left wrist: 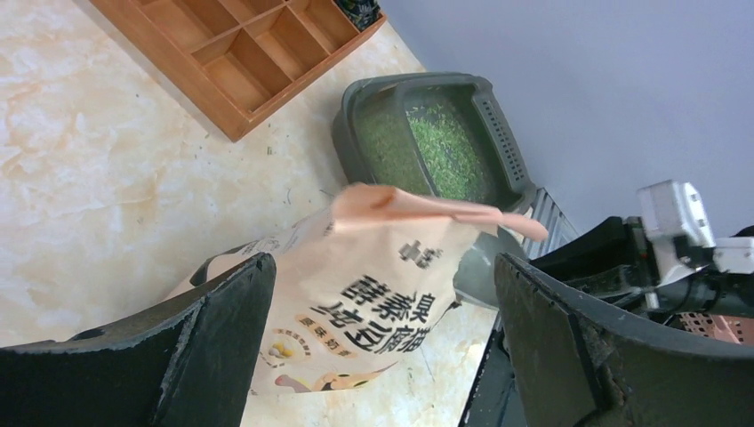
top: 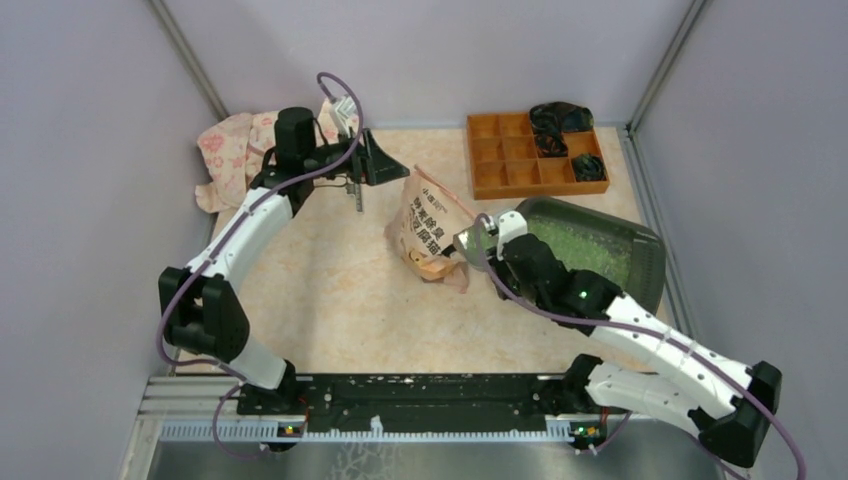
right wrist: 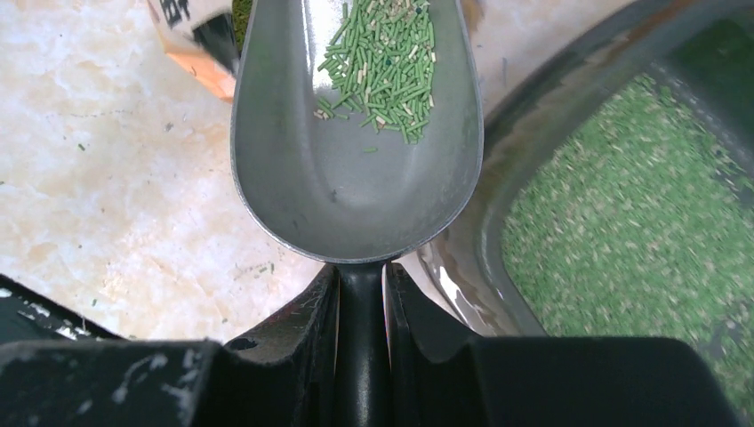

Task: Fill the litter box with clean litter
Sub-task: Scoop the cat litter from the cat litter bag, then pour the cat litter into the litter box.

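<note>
On a beige marbled tabletop (top: pixel 330 290) closed in by pale lilac walls (top: pixel 430 50), a large dark grey-green rounded-rectangular plastic litter box (top: pixel 648 262) is set at the right. Its floor is covered with clean litter (top: pixel 590 252) of tiny light-green granules. The handle of a grey plastic scoop (right wrist: pixel 356 187) is clamped between the fingers of the right gripper (right wrist: pixel 360 285). The bowl is held just beside the box's rim, with many green pellets lying at its far end. A pink printed bag (top: pixel 430 235) is stood between the arms, near the scoop. The fingers of the left gripper (left wrist: pixel 382 294) are spread wide on nothing, left of the bag and well apart from the box. An orange compartment tray (top: pixel 510 165) and a floral cloth (top: pixel 230 150) are seen at the back.
</note>
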